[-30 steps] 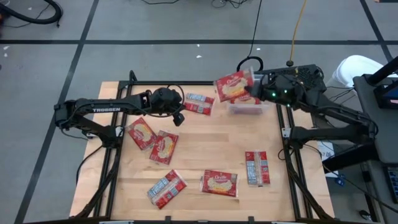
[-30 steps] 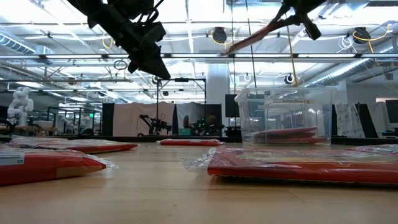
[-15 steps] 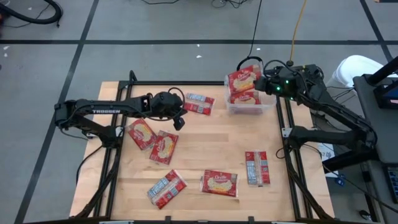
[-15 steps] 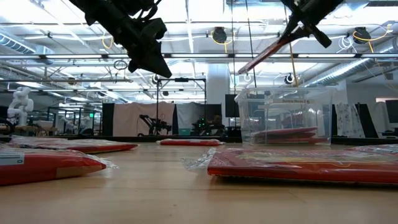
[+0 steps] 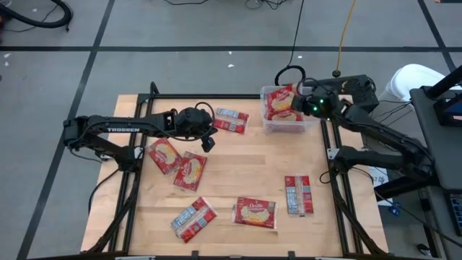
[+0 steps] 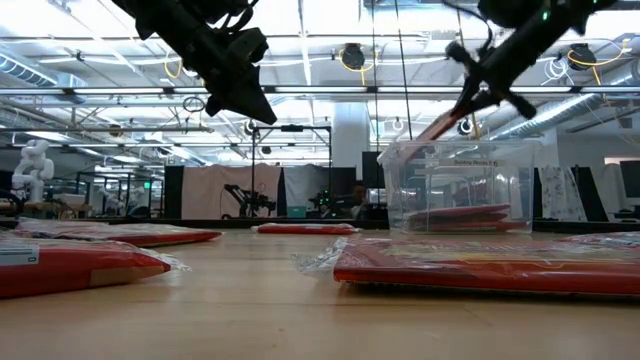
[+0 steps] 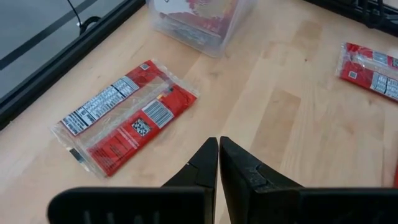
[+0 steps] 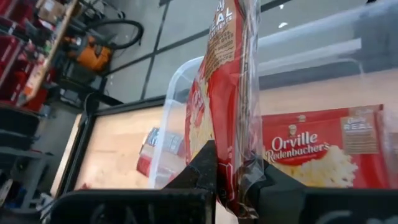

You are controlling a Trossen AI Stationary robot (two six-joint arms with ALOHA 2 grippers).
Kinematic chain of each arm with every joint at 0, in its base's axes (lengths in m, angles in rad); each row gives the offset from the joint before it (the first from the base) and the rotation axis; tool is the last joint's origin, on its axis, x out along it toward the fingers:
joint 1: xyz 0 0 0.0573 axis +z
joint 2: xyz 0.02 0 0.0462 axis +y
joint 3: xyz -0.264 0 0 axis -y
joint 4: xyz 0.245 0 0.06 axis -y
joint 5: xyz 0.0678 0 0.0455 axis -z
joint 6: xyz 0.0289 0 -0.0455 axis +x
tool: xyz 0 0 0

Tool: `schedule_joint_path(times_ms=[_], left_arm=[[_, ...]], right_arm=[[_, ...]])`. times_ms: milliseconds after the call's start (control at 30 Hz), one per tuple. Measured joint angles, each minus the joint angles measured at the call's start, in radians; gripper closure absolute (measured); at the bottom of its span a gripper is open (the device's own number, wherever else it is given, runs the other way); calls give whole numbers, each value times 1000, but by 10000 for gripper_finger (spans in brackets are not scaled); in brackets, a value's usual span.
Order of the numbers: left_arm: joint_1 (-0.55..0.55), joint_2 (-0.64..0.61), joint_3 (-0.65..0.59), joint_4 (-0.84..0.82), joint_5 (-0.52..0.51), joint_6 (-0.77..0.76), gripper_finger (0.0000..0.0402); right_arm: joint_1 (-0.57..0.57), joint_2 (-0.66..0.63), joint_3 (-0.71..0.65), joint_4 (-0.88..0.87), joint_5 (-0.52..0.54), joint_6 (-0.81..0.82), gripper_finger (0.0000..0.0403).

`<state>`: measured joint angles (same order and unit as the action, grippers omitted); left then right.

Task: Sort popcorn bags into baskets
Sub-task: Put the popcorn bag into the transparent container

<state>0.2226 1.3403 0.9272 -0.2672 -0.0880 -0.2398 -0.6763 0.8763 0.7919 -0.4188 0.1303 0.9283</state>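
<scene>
The right gripper [image 5: 303, 105] hangs over the small clear plastic tub [image 5: 268, 123] at the far right corner of the pale wooden table [image 5: 245, 170], its two dark fingers clenched on the edge of a flat red popcorn packet [image 5: 281, 101] with a cream-yellow popcorn picture. In the right wrist view that glossy, crinkled packet [image 8: 227, 93] stands nearly edge-on between the fingers, over the tub's rounded see-through rim [image 8: 171, 112]; a second packet [image 8: 317, 146] with the popcorn picture lies flat inside the tub. From the low view the held packet [image 6: 430, 128] slants down toward the tub's open top [image 6: 455, 150], and red packets show through the transparent wall.

The left gripper [image 5: 207, 139] hovers above the table's far left half with its fingers pressed together on nothing; the left wrist view shows the two dark tips [image 7: 219, 163] meeting over bare wood grain. Just beyond it lies a packet [image 5: 231, 119] turned print-side up, with white-grey label panels, barcodes and a clear film edge [image 7: 121, 115].

Two picture-side packets [image 5: 164, 154] [image 5: 190, 170] lie side by side, touching, at the left. Along the near edge rest a tilted packet [image 5: 193, 218] with grey print and a picture-side one [image 5: 255, 212]; a print-side packet [image 5: 298, 195] lies upright nearer the right edge. A black metal frame [image 5: 332, 188] borders the table.
</scene>
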Motion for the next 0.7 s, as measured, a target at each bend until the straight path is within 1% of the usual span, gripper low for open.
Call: schedule_joint_path(times_ms=[133,233,300,467,700], left_arm=[[0,0,0,0,-1,-1,380],[0,0,0,0,-1,-7,380],[0,0,0,0,-2,-7,380],[0,0,0,0,-25,-13,380],[0,0,0,1,-45,-57,380]], right_arm=[[-7,1,-108,136,2,2,389],[-14,2,-155,157,9,-1,389],[-18,1,-168,162,27,-3,389],[-34,2,-183,154,27,-46,389],[-43,0,-160,182,23,-62,389]])
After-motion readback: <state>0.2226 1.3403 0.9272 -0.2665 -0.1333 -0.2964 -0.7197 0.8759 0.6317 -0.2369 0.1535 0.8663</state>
